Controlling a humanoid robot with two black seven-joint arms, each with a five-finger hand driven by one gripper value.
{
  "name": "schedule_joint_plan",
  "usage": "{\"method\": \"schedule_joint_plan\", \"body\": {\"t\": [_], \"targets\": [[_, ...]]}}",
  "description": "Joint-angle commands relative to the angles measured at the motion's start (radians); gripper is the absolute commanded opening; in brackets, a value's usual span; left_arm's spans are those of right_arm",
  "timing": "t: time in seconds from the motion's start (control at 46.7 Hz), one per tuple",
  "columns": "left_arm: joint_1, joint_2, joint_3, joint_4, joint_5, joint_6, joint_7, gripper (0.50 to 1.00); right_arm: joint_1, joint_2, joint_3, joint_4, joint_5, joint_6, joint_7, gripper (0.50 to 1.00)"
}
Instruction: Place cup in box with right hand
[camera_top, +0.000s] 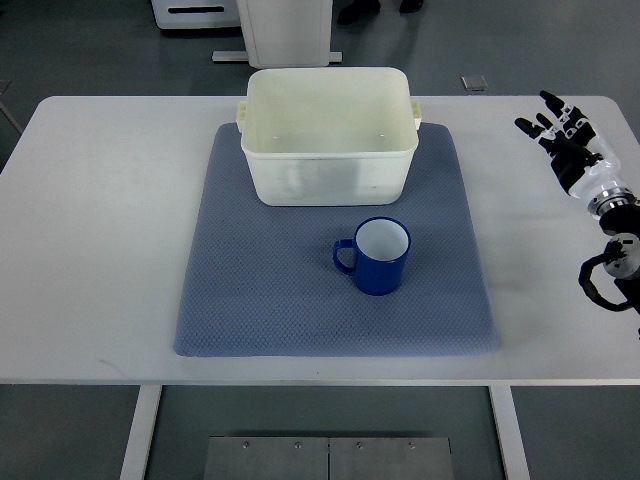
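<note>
A blue cup with a white inside stands upright on the grey-blue mat, its handle pointing left. Just behind it sits a cream plastic box with nothing visible inside. My right hand hovers over the white table at the far right, well to the right of the cup and box, fingers spread and holding nothing. The left arm does not show.
The white table extends bare on both sides of the mat. Beyond the far edge stand a white pedestal and a white unit on the floor. A small grey plate lies on the floor behind the table.
</note>
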Motion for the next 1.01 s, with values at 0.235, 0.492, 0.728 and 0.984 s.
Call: {"method": "schedule_joint_plan", "body": {"t": [0.235,0.492,0.728,0.984], "targets": [[-0.001,0.000,0.000,0.000,0.000,0.000,0.000,1.000,0.005,0.047,-0.005,0.001,-0.002,0.000,0.000,1.000],[-0.001,0.000,0.000,0.000,0.000,0.000,0.000,1.000,0.005,0.079,0.000,0.004,-0.002,0.003,0.001,1.000],[0.000,0.000,0.000,0.000,0.000,0.000,0.000,1.000,0.006,0.086,-0.002,0.023,-0.006,0.073,0.018,1.000],[0.000,0.000,0.000,0.000,0.000,0.000,0.000,1.000,0.072,0.078,-0.003,0.096,-0.061,0.083,0.017,1.000]]}}
